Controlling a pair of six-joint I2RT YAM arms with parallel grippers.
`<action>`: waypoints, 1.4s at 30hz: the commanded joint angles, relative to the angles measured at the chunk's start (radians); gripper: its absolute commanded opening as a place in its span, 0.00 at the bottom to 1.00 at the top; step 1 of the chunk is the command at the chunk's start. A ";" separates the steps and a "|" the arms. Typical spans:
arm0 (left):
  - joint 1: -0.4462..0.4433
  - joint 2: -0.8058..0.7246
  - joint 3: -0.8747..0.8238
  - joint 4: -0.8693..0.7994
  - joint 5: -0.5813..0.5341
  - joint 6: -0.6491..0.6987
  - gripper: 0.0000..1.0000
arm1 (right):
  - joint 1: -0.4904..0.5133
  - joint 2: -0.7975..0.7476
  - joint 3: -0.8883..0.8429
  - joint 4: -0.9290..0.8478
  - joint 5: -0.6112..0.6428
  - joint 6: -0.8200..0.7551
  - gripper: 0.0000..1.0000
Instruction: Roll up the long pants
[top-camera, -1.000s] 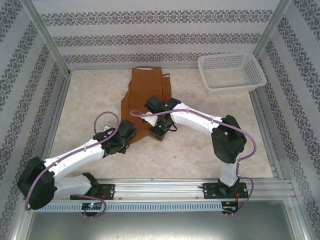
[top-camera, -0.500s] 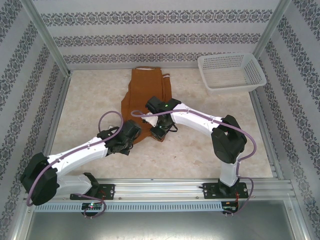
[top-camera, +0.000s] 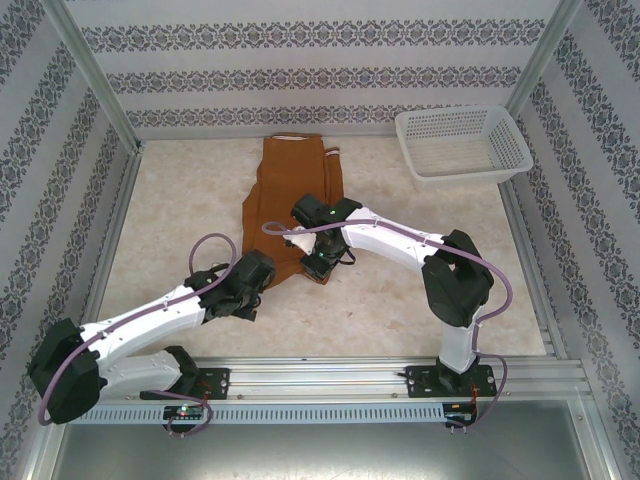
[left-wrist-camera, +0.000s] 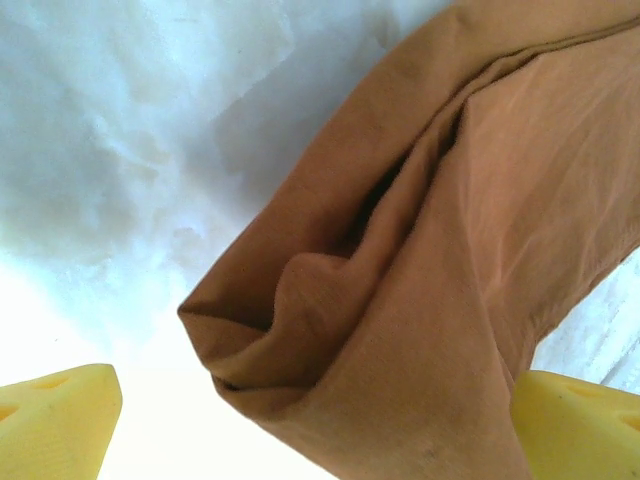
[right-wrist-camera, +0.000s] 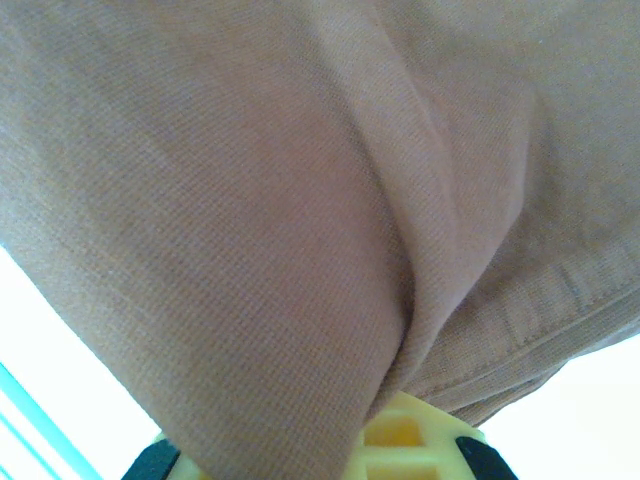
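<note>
Barely begun: the long pants (top-camera: 288, 190) lie flat in the upper centre of the top view, waistband uppermost, no roll formed. My right gripper (top-camera: 318, 262) pinches a lower leg hem; my left gripper (left-wrist-camera: 315, 430) gapes wide astride the other. Whole roll remains.

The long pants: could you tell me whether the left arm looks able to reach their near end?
Probably yes: the left gripper hangs open over the long pants, with nothing between them.
</note>
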 joint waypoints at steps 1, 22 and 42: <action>-0.014 0.036 -0.026 0.087 -0.071 -0.054 1.00 | 0.008 -0.006 0.021 -0.009 -0.021 -0.002 0.00; 0.163 0.072 0.176 -0.180 -0.313 0.090 0.00 | -0.067 0.118 0.210 -0.187 -0.134 -0.088 0.00; 0.378 0.683 0.559 -0.256 -0.044 0.404 0.00 | -0.172 0.344 0.400 -0.245 -0.042 -0.074 0.84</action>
